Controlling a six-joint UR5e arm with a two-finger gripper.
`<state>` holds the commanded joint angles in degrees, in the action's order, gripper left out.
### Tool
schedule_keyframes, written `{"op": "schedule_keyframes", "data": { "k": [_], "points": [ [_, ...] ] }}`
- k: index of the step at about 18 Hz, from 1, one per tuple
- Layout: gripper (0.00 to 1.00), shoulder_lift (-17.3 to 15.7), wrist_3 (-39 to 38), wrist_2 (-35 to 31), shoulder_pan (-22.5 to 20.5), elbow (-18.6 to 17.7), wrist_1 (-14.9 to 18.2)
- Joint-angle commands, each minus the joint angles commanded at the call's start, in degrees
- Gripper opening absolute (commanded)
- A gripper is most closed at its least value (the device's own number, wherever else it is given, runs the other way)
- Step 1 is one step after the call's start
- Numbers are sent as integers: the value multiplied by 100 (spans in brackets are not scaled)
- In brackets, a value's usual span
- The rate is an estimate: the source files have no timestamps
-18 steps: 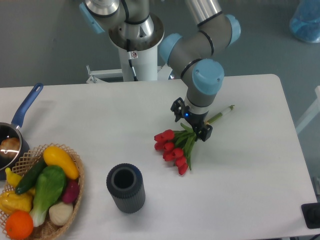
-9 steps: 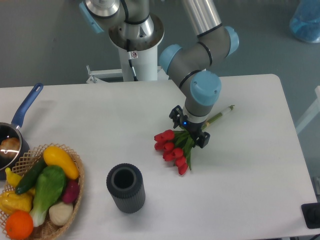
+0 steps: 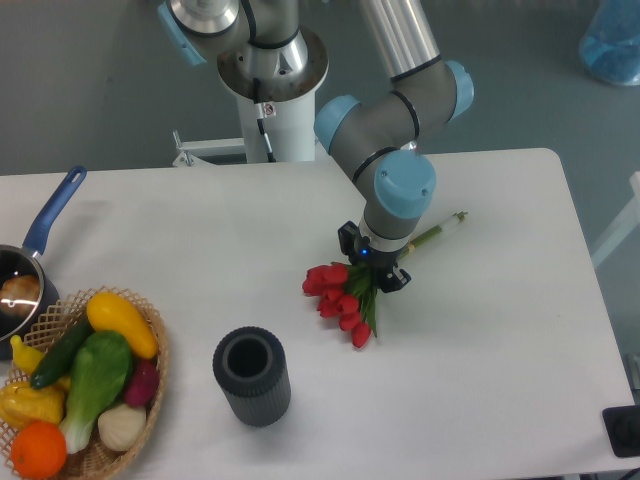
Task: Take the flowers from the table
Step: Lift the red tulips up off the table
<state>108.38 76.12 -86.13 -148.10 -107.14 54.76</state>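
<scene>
The gripper [image 3: 372, 266], black and boxy under a pale blue wrist joint, sits clamped across the flowers [image 3: 340, 295] at their green leafy middle. The glossy red buds fan out to the lower left; the slim pale stems stick out to the upper right, over the smooth white table [image 3: 480, 380]. Whether the bunch touches the tabletop cannot be told. A ribbed dark cylinder [image 3: 251, 376], hollow on top, stands well apart, near a woven wicker basket [image 3: 150, 390] of vegetables.
</scene>
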Motion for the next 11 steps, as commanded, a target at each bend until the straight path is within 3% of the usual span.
{"op": "schedule_keyframes", "data": {
  "k": [6, 11],
  "points": [
    [0, -334, -45, -70, -158, 281, 114],
    [0, -510, -45, -79, -123, 764, 597]
  ]
}}
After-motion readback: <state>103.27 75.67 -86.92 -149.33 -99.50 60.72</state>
